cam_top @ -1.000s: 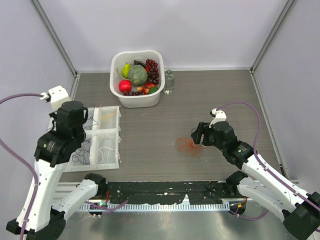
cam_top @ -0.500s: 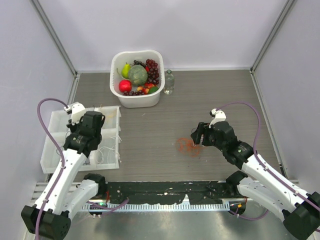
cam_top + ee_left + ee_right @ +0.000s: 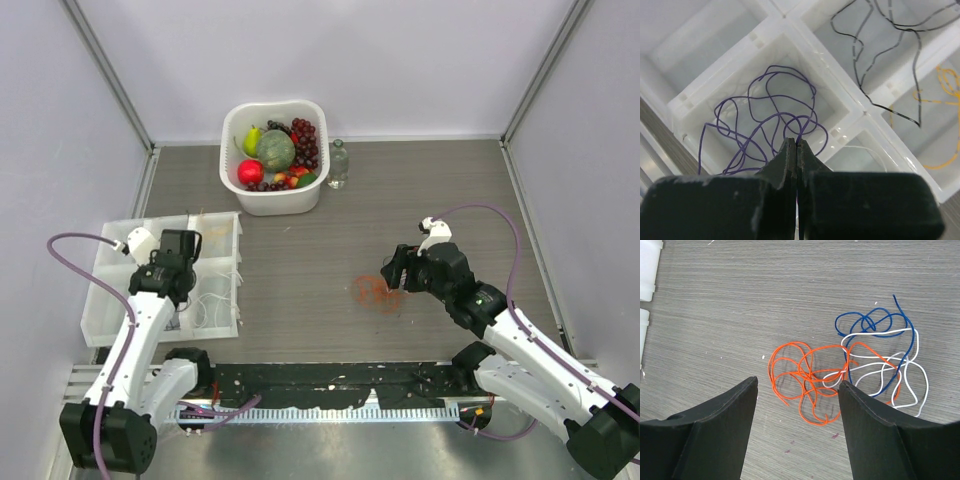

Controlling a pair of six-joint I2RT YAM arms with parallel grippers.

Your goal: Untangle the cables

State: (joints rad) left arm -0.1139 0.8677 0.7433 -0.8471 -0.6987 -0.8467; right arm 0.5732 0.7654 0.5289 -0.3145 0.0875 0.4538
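This is a robotics lab test cell, not a lived-in room. A white basin (image 3: 280, 203) of fruit stands at the far side of a wood-grain table (image 3: 440, 190). Right behind the basin rise blank pale panels (image 3: 330, 60) held in bare aluminium posts (image 3: 110, 75), boxing the table in. Nearer than the basin, two white robot arms (image 3: 520, 335) are bolted to a black rail (image 3: 340, 380). To the basin's near left sits a clear compartment tray (image 3: 215, 222) with thin cables (image 3: 770, 115) sorted into it.
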